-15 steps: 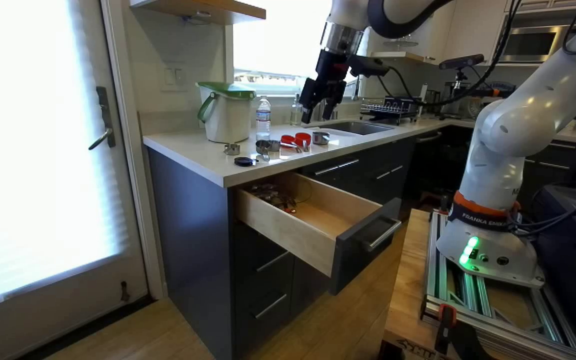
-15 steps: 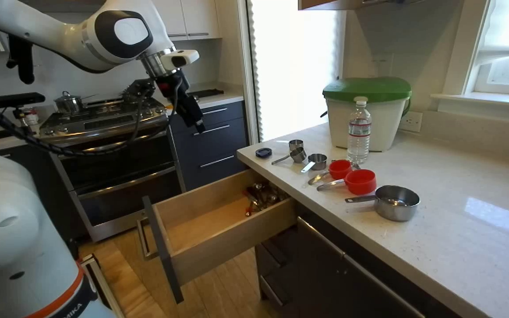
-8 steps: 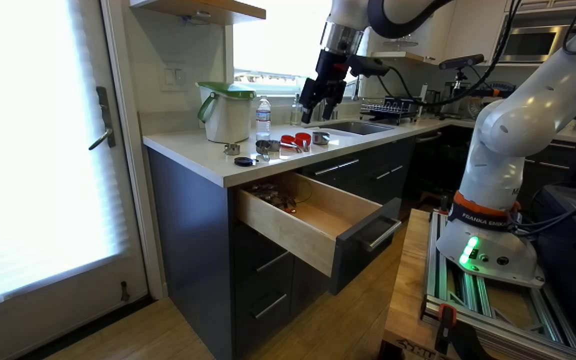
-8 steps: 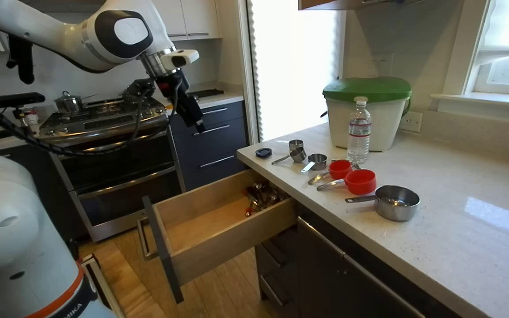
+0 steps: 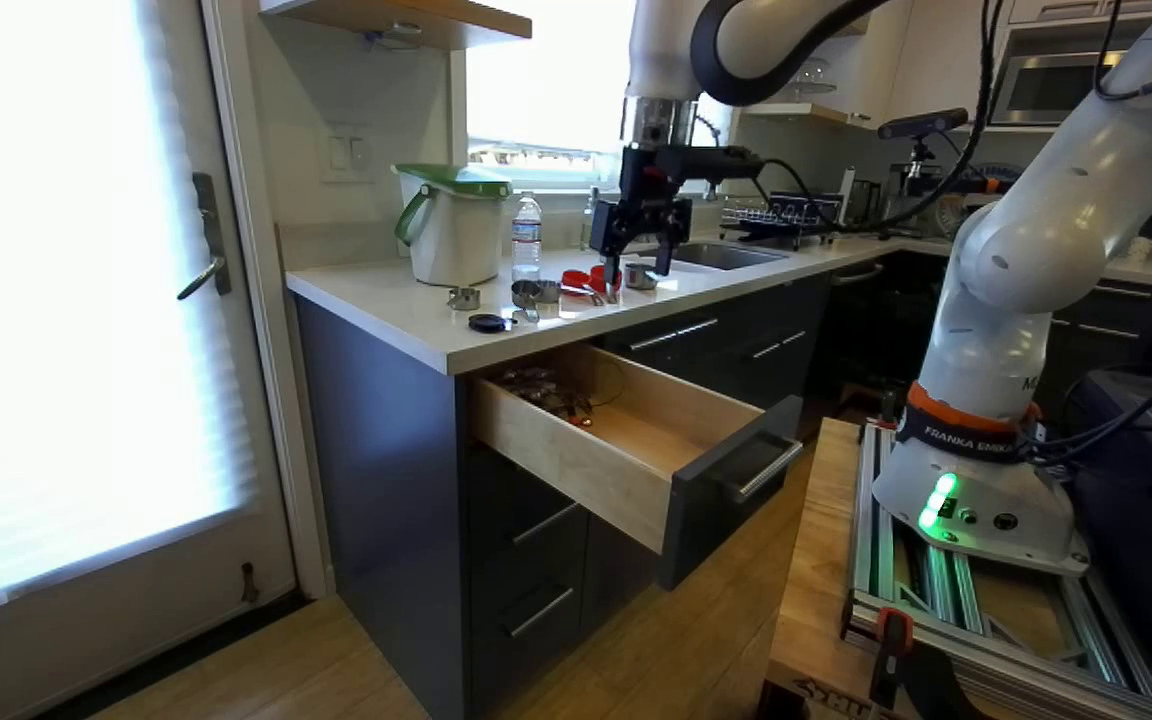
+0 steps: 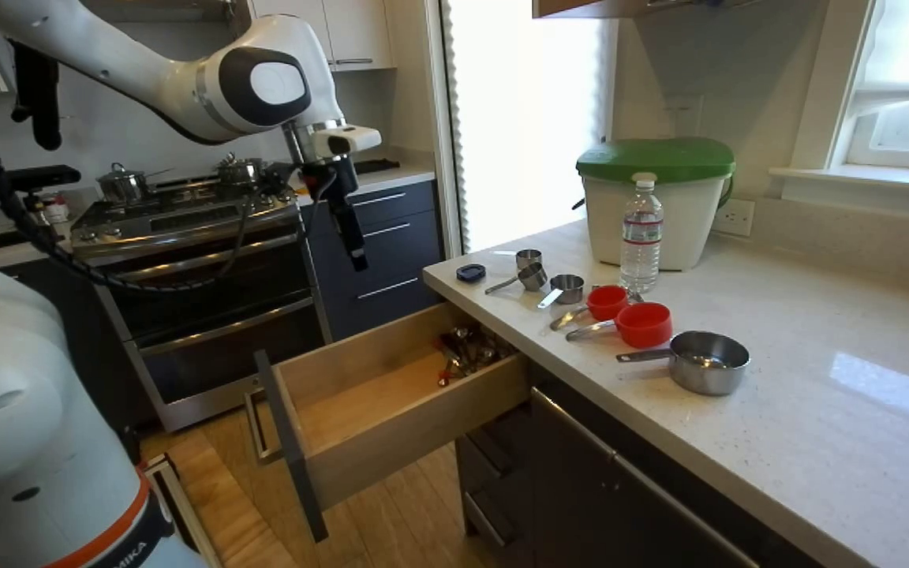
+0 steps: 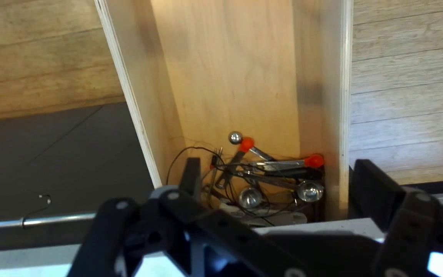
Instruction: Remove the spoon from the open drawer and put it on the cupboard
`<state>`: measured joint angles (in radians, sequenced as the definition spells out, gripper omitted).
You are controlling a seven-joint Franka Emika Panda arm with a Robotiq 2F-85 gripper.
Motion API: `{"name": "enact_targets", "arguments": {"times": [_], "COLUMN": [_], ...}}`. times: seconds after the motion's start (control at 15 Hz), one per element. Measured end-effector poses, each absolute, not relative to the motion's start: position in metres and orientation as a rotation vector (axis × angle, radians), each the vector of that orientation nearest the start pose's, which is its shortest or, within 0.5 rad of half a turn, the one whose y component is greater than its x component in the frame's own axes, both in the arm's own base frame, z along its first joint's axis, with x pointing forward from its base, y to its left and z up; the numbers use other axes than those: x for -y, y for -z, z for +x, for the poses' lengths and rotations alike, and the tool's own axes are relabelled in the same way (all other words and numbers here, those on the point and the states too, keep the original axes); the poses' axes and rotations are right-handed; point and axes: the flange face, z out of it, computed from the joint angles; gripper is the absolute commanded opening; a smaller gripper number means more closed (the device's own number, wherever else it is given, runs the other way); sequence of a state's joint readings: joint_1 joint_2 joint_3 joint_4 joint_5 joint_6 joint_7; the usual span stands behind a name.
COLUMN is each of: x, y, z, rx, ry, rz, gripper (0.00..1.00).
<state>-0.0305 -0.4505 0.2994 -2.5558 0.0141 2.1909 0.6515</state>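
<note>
Lowered and brought nearer vertical since half a second earlier, the gripper (image 5: 638,274) hung above the drawer (image 5: 576,460), jaws wide apart, nothing held. Spoons (image 7: 250,197) lay tangled below it at the drawer's inner end, toward the cupboard (image 5: 386,470); which one was meant could not be told. A red-ended spoon (image 7: 294,164) lay crosswise, along the jaws' closing line, so a wrist turn seemed necessary.

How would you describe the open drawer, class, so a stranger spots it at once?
Beside the bright door stands a white-topped, dark grey cupboard. At its end, topmost in the stack, juts the open drawer, pale wood inside, with utensils at its back. It alone sticks out; the drawers below it are shut.
</note>
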Motion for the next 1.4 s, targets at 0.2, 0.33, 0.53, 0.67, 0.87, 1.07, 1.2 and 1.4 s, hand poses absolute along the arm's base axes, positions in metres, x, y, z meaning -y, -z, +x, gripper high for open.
{"name": "enact_targets", "arguments": {"times": [0.2, 0.33, 0.53, 0.67, 0.87, 1.07, 1.2, 1.4], "x": [-0.107, -0.102, -0.096, -0.093, -0.089, -0.082, -0.076, -0.077], "y": [-0.394, -0.377, -0.354, -0.340, -0.318, -0.293, -0.282, -0.285], "z": [0.407, 0.416, 0.429, 0.437, 0.443, 0.444, 0.444, 0.446], "rx": [-0.763, -0.810, -0.853, -0.875, -0.892, -0.901, -0.910, -0.905], "ry": [0.075, 0.042, 0.036, 0.041, 0.061, 0.074, 0.075, 0.085], "rz": [-3.117, -3.085, -3.023, -2.983, -2.953, -2.958, -2.959, -2.957], "gripper": [1.00, 1.00, 1.00, 1.00, 1.00, 1.00, 1.00, 1.00]}}
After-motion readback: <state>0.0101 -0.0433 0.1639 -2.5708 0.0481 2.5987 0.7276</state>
